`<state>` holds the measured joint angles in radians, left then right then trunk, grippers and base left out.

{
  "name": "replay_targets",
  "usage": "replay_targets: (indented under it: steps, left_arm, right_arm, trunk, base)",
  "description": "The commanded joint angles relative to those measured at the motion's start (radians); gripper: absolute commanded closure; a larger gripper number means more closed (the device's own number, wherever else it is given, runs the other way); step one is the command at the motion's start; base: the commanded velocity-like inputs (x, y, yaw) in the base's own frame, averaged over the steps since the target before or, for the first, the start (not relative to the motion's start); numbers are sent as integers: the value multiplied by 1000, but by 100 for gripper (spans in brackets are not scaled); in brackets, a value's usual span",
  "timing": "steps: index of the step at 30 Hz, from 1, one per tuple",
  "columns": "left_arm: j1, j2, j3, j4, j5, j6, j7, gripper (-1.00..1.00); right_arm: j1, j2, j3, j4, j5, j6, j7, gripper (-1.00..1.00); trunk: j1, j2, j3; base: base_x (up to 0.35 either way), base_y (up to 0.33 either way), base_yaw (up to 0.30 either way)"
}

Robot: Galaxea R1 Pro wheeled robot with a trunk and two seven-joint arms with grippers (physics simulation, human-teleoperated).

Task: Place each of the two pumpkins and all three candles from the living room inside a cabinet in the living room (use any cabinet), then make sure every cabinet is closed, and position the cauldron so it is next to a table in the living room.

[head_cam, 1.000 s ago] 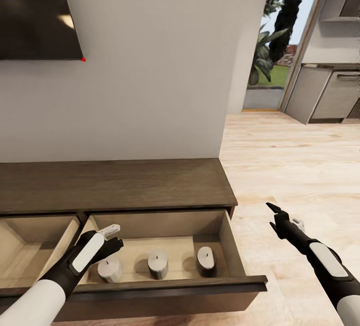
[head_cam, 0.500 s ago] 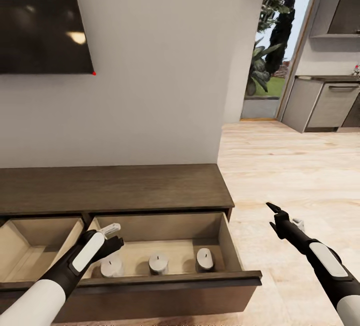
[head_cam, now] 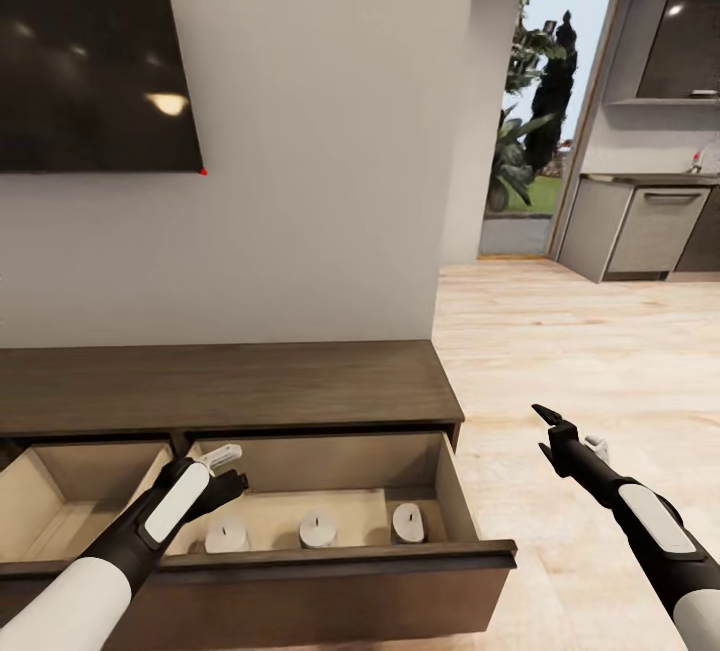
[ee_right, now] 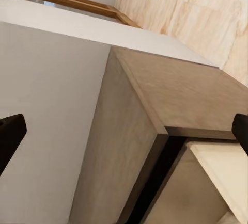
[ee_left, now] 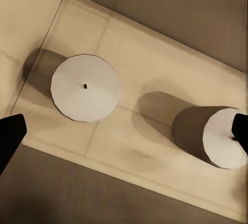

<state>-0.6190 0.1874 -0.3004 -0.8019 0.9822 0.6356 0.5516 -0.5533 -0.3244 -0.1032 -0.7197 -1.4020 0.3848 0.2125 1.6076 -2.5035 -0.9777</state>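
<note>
Since a second ago our head camera has tilted up; both arms hold position. Three candles (head_cam: 318, 529) stand inside the cabinet (head_cam: 230, 386)'s open right drawer (head_cam: 455, 491). Our left claw (head_cam: 232, 466) hangs spread and empty above them; our right claw (head_cam: 545, 431) hovers spread over the floor (head_cam: 600, 361).

Home living room, wall-mounted television (head_cam: 90, 51), low wooden cabinet (head_cam: 230, 386), kitchen units (head_cam: 640, 231) beyond, garden doorway (head_cam: 535, 131)

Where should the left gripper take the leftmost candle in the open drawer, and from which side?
Grip the leftmost candle across its round side wall, coming straight down from above. It stands upright, wick up, and the drawer is open only at the top. It sits near the drawer's left wall, apart from the middle candle, so set the fingers front to back. The left gripper hovers open above it.
</note>
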Motion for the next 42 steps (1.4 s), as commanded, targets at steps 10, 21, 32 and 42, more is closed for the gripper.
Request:
replay_targets:
  steps: [10,21,32,42]
  left_arm:
    - [-1,1,-5,-1,11,0,10,-100]
    - [-1,1,-4,0,11,0,10,-100]
    - [-1,0,-5,0,11,0,10,-100]
    - [-1,1,-5,0,11,0,10,-100]
  right_arm:
    - [0,0,-3,0,-5,6,0,-100]
    - [-1,0,-3,0,-5,8,-2,-100]
    - [-1,0,-3,0,-5,8,-2,-100]
    - [-1,0,-3,0,-5,8,-2,-100]
  trunk:
    - [-5,2,38]
    - [-25,34,77]
    - [-67,111,112]
    - [-105,181,143]
  base:
    - [0,0,0]
    - [-111,0,0]
    - [-9,0,0]
    - [-163,0,0]
